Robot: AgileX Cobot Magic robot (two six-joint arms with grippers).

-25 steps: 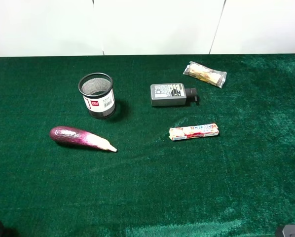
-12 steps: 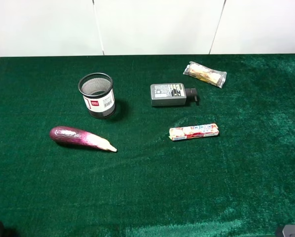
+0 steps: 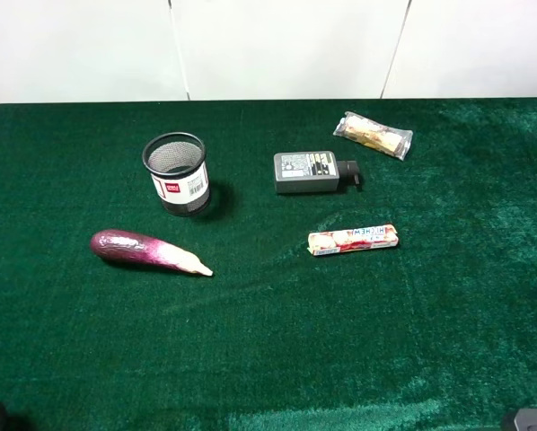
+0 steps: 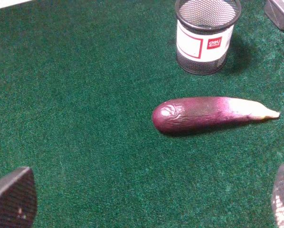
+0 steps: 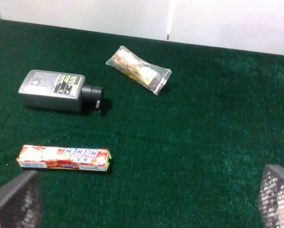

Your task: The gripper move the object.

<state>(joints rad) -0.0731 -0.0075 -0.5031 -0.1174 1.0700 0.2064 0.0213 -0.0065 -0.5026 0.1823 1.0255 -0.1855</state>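
Note:
The candy roll [image 3: 353, 240], cream-white with red and blue print, lies flat on the green cloth right of centre. It also shows in the right wrist view [image 5: 63, 158], in front of my right gripper [image 5: 146, 204], which is open and empty, well short of the roll. My left gripper [image 4: 149, 209] is open and empty, with its fingers wide apart and short of the purple eggplant [image 4: 208, 113]. In the high view only dark bits of the arms show at the bottom corners.
A black mesh cup [image 3: 176, 172] stands at the back left, with the eggplant [image 3: 147, 251] in front of it. A grey pump bottle [image 3: 309, 171] lies behind the candy roll. A clear-wrapped tan snack packet [image 3: 373, 135] lies at the back right.

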